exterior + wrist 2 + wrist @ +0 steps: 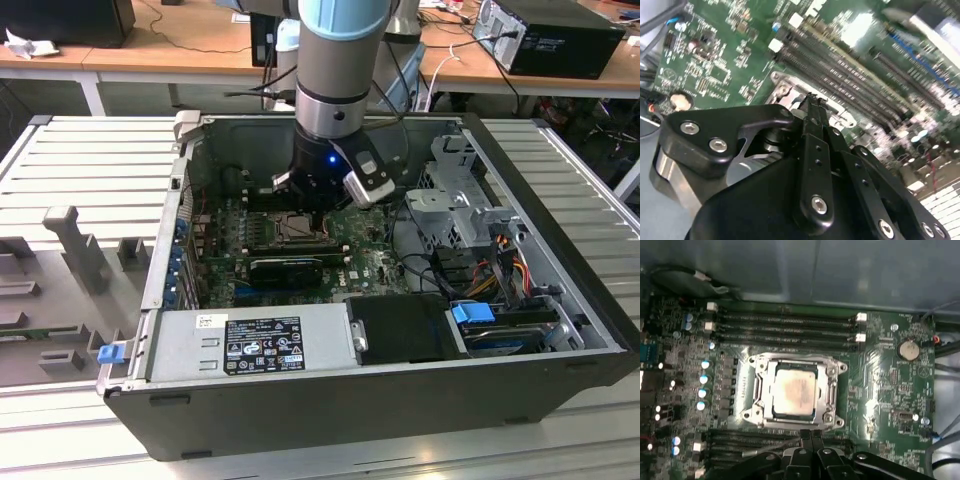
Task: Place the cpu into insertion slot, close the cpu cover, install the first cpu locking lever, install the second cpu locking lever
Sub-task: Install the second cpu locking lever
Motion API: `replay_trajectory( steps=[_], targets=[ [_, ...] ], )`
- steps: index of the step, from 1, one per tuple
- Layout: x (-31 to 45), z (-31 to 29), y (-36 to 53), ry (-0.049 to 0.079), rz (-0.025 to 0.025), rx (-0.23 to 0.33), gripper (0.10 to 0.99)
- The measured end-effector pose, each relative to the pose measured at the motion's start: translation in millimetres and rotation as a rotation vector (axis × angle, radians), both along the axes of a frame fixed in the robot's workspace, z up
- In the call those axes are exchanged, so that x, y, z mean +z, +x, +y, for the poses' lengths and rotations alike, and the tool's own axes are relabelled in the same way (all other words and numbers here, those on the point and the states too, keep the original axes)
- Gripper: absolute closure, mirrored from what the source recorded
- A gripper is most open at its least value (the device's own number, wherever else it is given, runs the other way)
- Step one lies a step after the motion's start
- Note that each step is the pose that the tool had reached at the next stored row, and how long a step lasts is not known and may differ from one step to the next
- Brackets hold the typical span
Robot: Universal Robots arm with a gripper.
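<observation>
One pale silver-beige square cpu (795,391), one grey metal-rimmed insertion slot (756,390), one black gripper (810,436), one round silver coin battery (910,349), approx. four long black memory slots (785,326) above socket.

Exterior view looks down at slant, from some way off, into open black computer case (400,400) on slatted grey table (90,160). First wrist view faces straight down, close above green circuit board (890,385) and square metal-rimmed socket (792,392). Second wrist view looks obliquely past black gripper (812,107), very near. Both wrist views share long black memory slots (785,322) (850,85).
</observation>
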State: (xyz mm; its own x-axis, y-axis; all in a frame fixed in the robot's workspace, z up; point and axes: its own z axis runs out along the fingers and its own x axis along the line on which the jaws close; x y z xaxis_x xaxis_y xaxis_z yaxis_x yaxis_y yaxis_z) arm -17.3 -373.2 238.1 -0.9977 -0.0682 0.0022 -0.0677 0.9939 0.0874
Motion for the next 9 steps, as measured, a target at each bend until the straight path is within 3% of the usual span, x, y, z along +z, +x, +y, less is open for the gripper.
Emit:
replay_trajectory(
  steps=[1,2,5,9],
  targets=[
    [-1.1,-6.1,-4.8,0.014,-0.0001,0.000,0.980],
    [-1.4,-6.7,-10.0,0.030,0.0000,0.000,0.980],
    [-2.1,-7.4,-17.4,0.056,0.0000,0.000,0.980],
    [-10.1,-7.9,-33.0,0.060,-0.0001,0.000,0.980]
  ],
)
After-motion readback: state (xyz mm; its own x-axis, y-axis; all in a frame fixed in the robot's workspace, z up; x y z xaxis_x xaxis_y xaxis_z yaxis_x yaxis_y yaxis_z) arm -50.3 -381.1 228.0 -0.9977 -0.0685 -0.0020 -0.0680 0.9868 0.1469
